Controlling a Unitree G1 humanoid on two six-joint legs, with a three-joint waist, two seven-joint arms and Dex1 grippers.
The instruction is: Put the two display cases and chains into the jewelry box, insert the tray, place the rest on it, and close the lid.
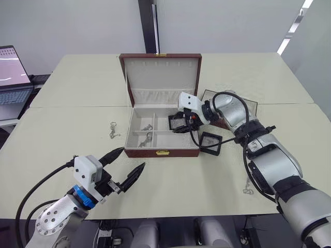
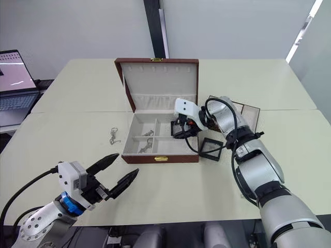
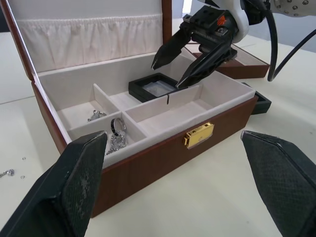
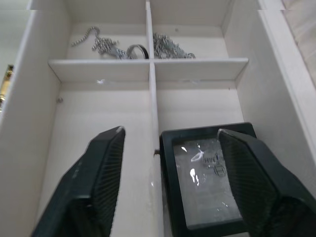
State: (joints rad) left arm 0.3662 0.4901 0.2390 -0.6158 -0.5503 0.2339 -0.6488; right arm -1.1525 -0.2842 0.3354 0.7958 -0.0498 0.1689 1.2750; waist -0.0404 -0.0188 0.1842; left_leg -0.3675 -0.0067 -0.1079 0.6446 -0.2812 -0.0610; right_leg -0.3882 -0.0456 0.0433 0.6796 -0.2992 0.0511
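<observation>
A: Box [image 1: 162, 138] status?
B: On the tabletop [image 1: 62, 155], lid [image 1: 161, 75] up and leaning back. Cream inside, gathered pocket plus a hook row on the lid, gold clasp facing the robot.

A: Contents?
B: One case [image 4: 205, 180] lying flat in the back right compartment, tight against the divider. Chains [image 4: 106, 45] in the two small left compartments, one w/ a ring. Front right compartment bare.

A: 2nd case?
B: Second case [image 1: 210, 142] outside, on the tabletop just beside the box's right front corner, tilted.

A: Tray?
B: Tray [image 1: 248, 106] behind the right arm, right of the box. Mostly hidden, just a corner and rim, can't make out the sections.

A: Tools?
B: Right tool [image 1: 182, 123] over the back right compartment, fingers spread wide, holding nothing. In the wrist view one finger is each side of the divider, case lies under the gap. Contact w/ case: can't tell. Left tool [image 1: 124, 166] low near the front tabletop edge, left of the box front, wide too, nothing in it.

A: Loose bits?
B: One chain [image 1: 113, 130] on the tabletop left of the box, well apart from it. Small silvery item [image 1: 248, 191] near the right forearm, too small to ID. Laptop [image 1: 13, 77] far left, cut by the frame edge.
</observation>
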